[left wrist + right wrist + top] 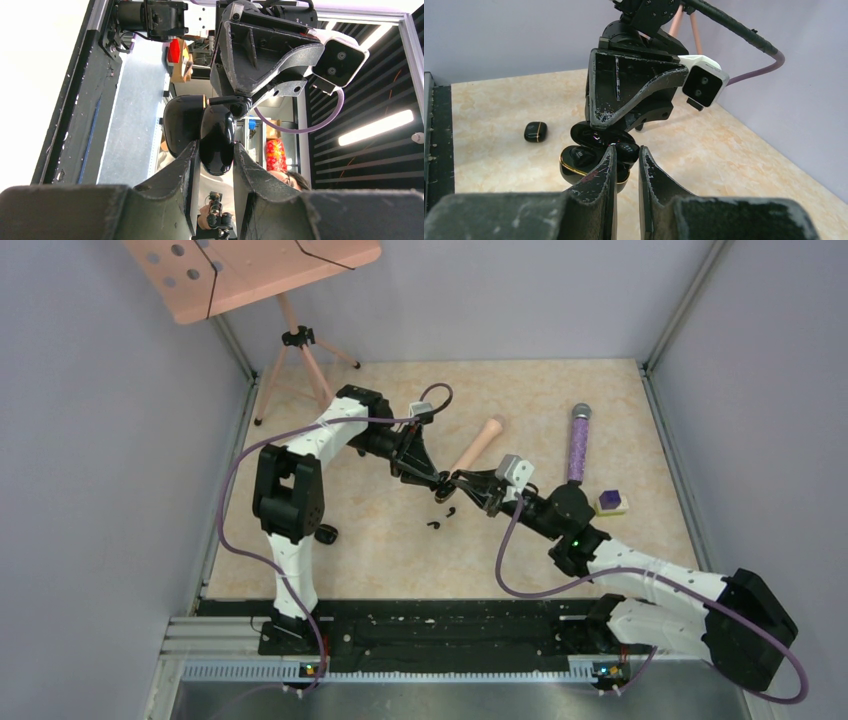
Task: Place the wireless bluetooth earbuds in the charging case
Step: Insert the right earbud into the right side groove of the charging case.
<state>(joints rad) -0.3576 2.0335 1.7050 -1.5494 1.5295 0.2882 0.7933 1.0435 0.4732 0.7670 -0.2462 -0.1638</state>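
The two arms met above the middle of the tabletop (380, 560) so that the right could put an earbud into the charging case (218, 131), held raised and hinged open rather than lying flat. The left pincer (216, 146) pinched the glossy shell between its fingers, likely to keep it from turning. The right pincer (626, 150) was pressed nearly together on a small glossy black piece, seemingly an earbud, perhaps to set it into the gold-rimmed half. Two tiny black pieces, apparently more earbuds (433, 525), lay on the tabletop just below the meeting point, near enough to be fetched.
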